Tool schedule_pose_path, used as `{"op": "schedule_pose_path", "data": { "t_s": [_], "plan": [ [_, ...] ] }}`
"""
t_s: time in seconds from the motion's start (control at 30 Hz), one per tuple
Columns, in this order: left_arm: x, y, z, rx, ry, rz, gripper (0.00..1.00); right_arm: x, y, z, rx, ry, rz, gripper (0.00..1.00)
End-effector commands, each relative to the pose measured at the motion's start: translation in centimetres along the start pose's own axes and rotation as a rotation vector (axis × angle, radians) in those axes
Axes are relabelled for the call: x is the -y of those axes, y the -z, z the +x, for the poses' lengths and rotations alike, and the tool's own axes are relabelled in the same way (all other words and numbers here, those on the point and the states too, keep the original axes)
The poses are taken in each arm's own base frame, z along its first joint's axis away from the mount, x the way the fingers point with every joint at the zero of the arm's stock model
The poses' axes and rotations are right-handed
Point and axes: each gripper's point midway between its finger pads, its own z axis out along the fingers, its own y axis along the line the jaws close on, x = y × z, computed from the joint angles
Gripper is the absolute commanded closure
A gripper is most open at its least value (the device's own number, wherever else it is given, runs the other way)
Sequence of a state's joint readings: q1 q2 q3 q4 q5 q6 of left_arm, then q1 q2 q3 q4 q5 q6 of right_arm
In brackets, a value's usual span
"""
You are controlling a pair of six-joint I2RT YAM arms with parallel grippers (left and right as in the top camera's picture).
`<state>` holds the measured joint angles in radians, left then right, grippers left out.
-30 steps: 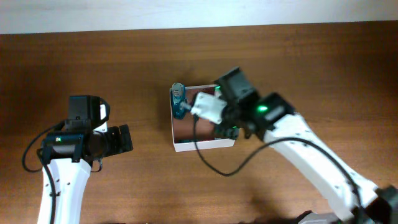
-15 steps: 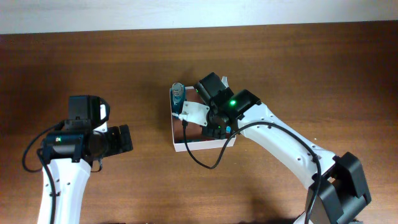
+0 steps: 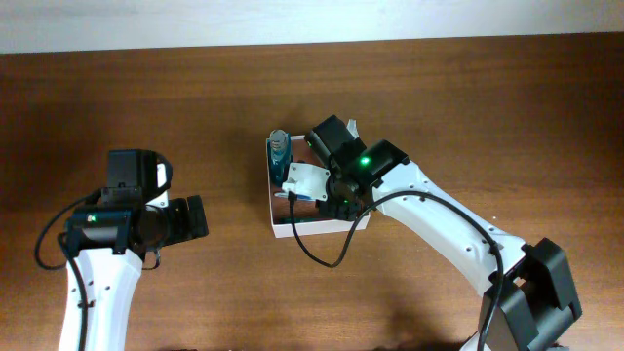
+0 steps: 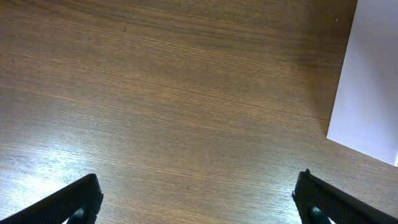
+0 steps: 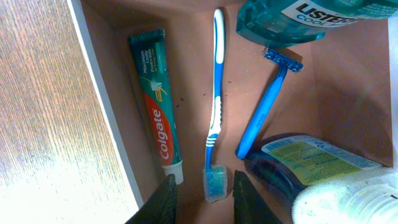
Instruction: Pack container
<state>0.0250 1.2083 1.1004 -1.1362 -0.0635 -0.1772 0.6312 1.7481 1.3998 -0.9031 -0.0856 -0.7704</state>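
The container (image 3: 270, 207), a square shallow box with thin white walls, sits mid-table; its reddish-brown floor (image 5: 186, 74) fills the right wrist view. Inside lie a Colgate toothpaste tube (image 5: 158, 124), a blue and white toothbrush (image 5: 215, 93), a blue razor (image 5: 264, 102), a teal Listerine bottle (image 5: 298, 18) and a dark blue bottle (image 5: 305, 158) with a white cap (image 5: 354, 202). My right gripper (image 5: 203, 193) is part open above the toothbrush head without touching it. My left gripper (image 4: 199, 199) is open and empty over bare table, left of the box.
The teal bottle (image 3: 279, 156) shows at the box's far left corner in the overhead view. A white box wall (image 4: 367, 81) shows at the right edge of the left wrist view. Brown wooden table (image 3: 487, 97) surrounds the box.
My right arm has turned a little and come lower over the box. My left arm has not moved.
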Motion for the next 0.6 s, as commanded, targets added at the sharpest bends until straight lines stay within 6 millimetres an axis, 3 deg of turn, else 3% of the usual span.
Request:
{"op": "schedule_pose_path", "data": {
  "t_s": [0.0,0.13,0.2,0.3,0.4,0.43,0.53,0.57],
  "plan": [
    [-0.2,-0.2,0.1,-0.007,0.013,-0.006,0.01,0.5,0.2,-0.4,0.005,-0.013,0.023,0.77],
    [-0.2,-0.2,0.1,-0.007,0.013,-0.006,0.01,2.9,3.9,-2.1,0.089,-0.138,0.137,0.77],
    [-0.2,-0.2,0.0,-0.004,0.013,-0.006,0.01,5.2,7.2,-2.7,0.163,-0.260,0.232,0.76],
    [-0.1,-0.2,-0.2,0.006,0.012,-0.004,0.01,8.6,11.9,-1.5,0.269,-0.494,0.340,0.75],
    [0.2,-0.2,-0.8,0.032,-0.034,0.004,0.01,11.8,15.3,3.2,0.332,-0.837,0.408,0.57],
    [0.6,-0.1,-1.2,0.048,-0.068,0.010,0.01,12.6,15.9,5.6,0.333,-0.958,0.414,0.47],
    [2.0,-0.2,-2.1,0.085,-0.137,0.029,0.01,13.3,16.0,10.4,0.300,-1.106,0.381,0.39],
    [3.0,-0.7,-2.8,0.105,-0.180,0.041,0.01,13.5,15.9,13.2,0.262,-1.178,0.376,0.10]
  ]
}}
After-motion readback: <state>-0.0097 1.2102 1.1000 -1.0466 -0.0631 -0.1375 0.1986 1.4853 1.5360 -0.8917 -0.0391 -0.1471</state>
